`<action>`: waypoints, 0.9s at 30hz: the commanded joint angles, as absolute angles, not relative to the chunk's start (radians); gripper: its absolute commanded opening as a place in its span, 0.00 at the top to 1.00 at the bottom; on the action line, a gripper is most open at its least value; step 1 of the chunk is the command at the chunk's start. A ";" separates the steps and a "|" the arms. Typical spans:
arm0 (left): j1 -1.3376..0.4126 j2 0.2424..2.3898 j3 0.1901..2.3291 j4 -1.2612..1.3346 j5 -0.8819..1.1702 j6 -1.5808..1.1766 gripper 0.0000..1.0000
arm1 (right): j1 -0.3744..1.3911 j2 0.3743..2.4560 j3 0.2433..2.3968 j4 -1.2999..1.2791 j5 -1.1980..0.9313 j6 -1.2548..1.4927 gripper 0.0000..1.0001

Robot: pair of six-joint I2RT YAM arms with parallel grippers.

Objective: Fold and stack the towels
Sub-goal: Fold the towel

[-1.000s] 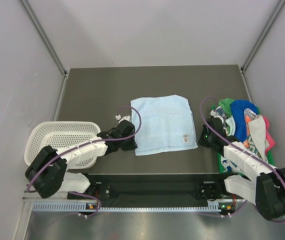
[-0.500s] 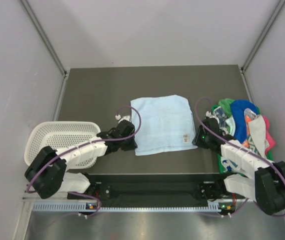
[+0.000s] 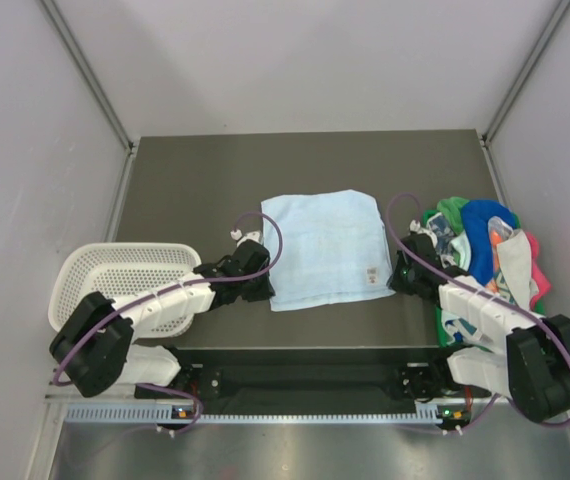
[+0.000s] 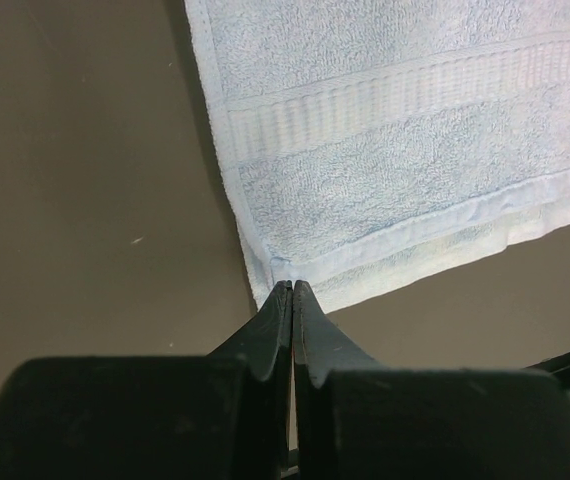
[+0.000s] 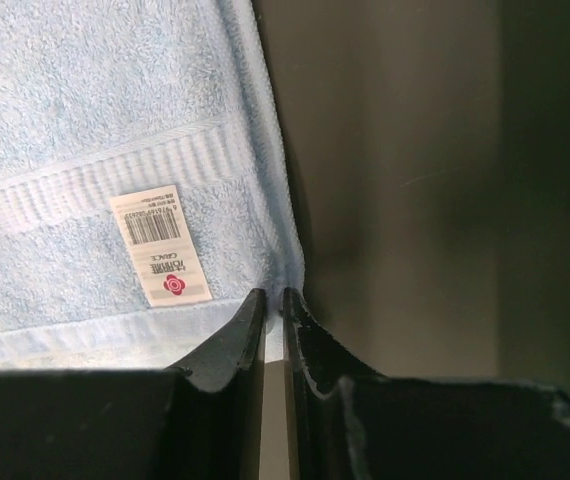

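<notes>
Pale blue towel (image 3: 325, 245) lies flat and spread out mid-table, and only the right arm has it by the near edge. The left gripper (image 4: 292, 286) is shut and empty just over the near-left corner, fingers pressed together with the hem lying under the tips. The right gripper (image 5: 273, 298) is at the near-right corner, jaws almost together with a thin sliver of pale fabric between them, so it's pinching that corner. A barcode label (image 5: 160, 245) sits just beside that corner. Off to the left, well apart, is a white mesh basket (image 3: 115, 275). On the right, the other towels (image 3: 485, 245) are in a jumbled heap of blue, green, pink and printed ones.
</notes>
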State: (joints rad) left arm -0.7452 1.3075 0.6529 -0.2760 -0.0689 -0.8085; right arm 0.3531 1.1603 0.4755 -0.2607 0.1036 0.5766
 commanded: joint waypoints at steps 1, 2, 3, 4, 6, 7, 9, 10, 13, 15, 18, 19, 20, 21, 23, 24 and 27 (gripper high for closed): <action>-0.749 1.299 0.690 -0.273 -0.077 -0.793 1.00 | 0.367 1.126 0.537 -0.281 0.133 0.568 0.92; -0.750 1.301 0.692 -0.273 -0.078 -0.793 1.00 | 0.367 1.124 0.544 -0.282 0.135 0.566 0.94; -0.750 1.299 0.692 -0.276 -0.077 -0.795 1.00 | 0.365 1.118 0.545 -0.287 0.135 0.563 0.97; -0.749 1.298 0.692 -0.276 -0.077 -0.793 1.00 | 0.368 1.115 0.548 -0.293 0.137 0.563 0.98; -0.750 1.298 0.690 -0.279 -0.077 -0.790 1.00 | 0.367 1.106 0.554 -0.299 0.141 0.561 1.00; -0.750 1.299 0.692 -0.279 -0.075 -0.790 1.00 | 0.367 1.103 0.554 -0.299 0.141 0.560 1.00; -0.750 1.313 0.690 -0.281 -0.075 -0.792 0.93 | 0.368 1.100 0.552 -0.299 0.140 0.560 1.00; -0.750 1.318 0.686 -0.279 -0.075 -0.795 0.88 | 0.368 1.100 0.552 -0.299 0.140 0.560 1.00; -0.758 1.338 0.681 -0.256 -0.072 -0.799 0.75 | 0.368 1.104 0.543 -0.290 0.137 0.563 1.00; -0.761 1.354 0.683 -0.250 -0.074 -0.801 0.73 | 0.368 1.109 0.542 -0.285 0.135 0.565 1.00; -0.764 1.381 0.684 -0.239 -0.074 -0.804 0.71 | 0.368 1.109 0.538 -0.282 0.130 0.566 1.00; -0.764 1.385 0.684 -0.238 -0.075 -0.805 0.71 | 0.368 1.109 0.535 -0.281 0.130 0.566 1.00; -0.765 1.391 0.683 -0.230 -0.075 -0.805 0.71 | 0.368 1.106 0.535 -0.282 0.132 0.566 1.00; -0.765 1.394 0.684 -0.229 -0.075 -0.807 0.71 | 0.368 1.108 0.534 -0.281 0.132 0.566 1.00; -0.765 1.405 0.684 -0.230 -0.074 -0.807 0.71 | 0.368 1.104 0.534 -0.282 0.130 0.566 1.00; -0.765 1.405 0.684 -0.224 -0.074 -0.807 0.71 | 0.368 1.104 0.534 -0.282 0.130 0.566 1.00; -0.767 1.404 0.683 -0.225 -0.081 -0.811 0.71 | 0.368 1.101 0.534 -0.282 0.130 0.566 1.00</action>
State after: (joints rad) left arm -0.7612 1.4033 0.6529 -0.2638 -0.0689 -0.8040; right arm 0.3576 1.1229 0.5072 -0.2924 0.1154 0.5690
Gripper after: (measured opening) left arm 0.291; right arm 0.035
